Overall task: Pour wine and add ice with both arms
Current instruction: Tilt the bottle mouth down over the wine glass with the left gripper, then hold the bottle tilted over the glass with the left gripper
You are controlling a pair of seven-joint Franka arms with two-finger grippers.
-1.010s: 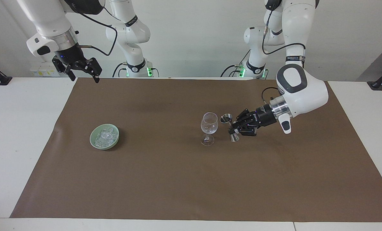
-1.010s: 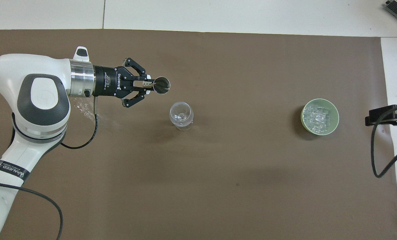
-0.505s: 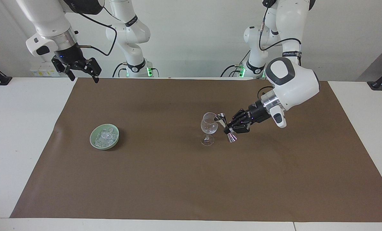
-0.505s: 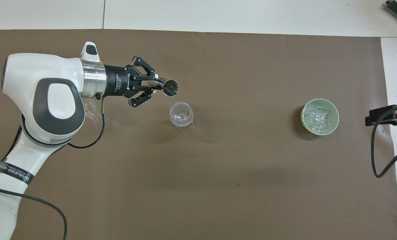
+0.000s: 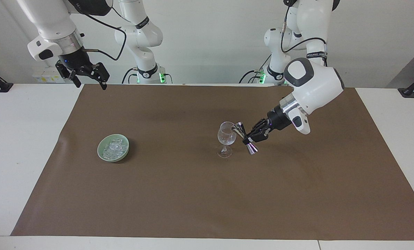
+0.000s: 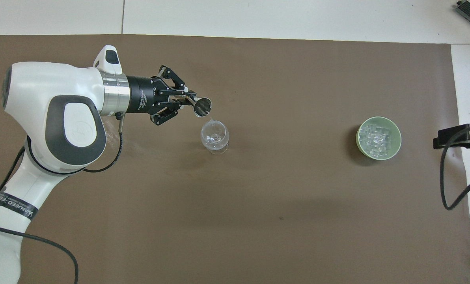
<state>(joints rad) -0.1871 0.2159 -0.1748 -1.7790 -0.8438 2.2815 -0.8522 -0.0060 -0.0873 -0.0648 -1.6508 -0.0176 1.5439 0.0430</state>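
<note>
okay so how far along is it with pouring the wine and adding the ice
Done: the left gripper, shut on the metal jigger, has it up at the wine glass. In hand: the jigger is tipped with its mouth at the glass rim; no liquid can be made out. Left: all the ice sits in the green bowl, and the right gripper waits open above the table's edge.

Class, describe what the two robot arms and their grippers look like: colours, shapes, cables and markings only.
Both arms are white, rounded and jointed, with dark grey joint caps and silver wrist rings. The left gripper and right gripper are black, two-fingered, with linked outer bars. Black cables loop along each arm, and the left gripper's body carries white lettering.
</note>
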